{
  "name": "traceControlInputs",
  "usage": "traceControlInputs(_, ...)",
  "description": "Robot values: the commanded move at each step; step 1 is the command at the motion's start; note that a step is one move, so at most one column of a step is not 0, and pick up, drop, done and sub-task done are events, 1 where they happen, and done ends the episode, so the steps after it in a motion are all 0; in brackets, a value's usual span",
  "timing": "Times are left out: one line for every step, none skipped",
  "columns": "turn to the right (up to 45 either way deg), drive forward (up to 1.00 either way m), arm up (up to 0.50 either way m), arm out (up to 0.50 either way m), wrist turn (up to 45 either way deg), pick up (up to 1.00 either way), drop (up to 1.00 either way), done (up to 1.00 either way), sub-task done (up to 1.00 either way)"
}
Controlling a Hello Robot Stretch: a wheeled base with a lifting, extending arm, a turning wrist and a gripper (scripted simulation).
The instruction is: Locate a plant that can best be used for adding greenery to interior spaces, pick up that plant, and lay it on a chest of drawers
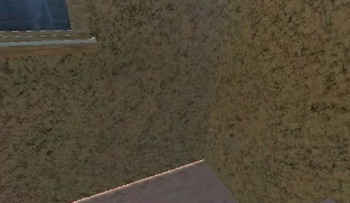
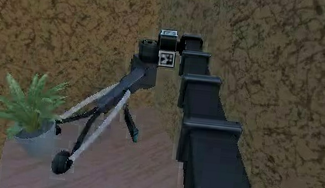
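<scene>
Closest to the camera in the arm side view is the arm (image 2: 210,152), a chunky dark square bar coming up from the bottom edge, with two little white marker squares (image 2: 169,37) at its far end. The plant (image 2: 27,100) is at that view's left, spiky green leaves in a pale grey pot (image 2: 35,141), upright on a purplish-brown surface (image 2: 122,168) (floor or some low top, honestly can't tell). The gripper (image 2: 61,144) slants down-left from the markers, and its thin fingers end right by the pot. I can't say whether they touch it, whether it has hold of anything, or how the grip is set. Behind everything is a mottled mustard-brown wall (image 2: 67,22). The forward view has the same wall meeting in a corner, a blue window (image 1: 28,7) with a pale sill (image 1: 46,43) top left, and a strip of floor (image 1: 178,195) at the bottom.
</scene>
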Motion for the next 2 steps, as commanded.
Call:
traceControlInputs(0.0, 0.0, 0.0, 0.0, 45.0, 0.0, 0.0, 0.0, 0.0)
traceControlInputs(0.0, 0.0, 0.0, 0.0, 45.0, 0.0, 0.0, 0.0, 0.0)
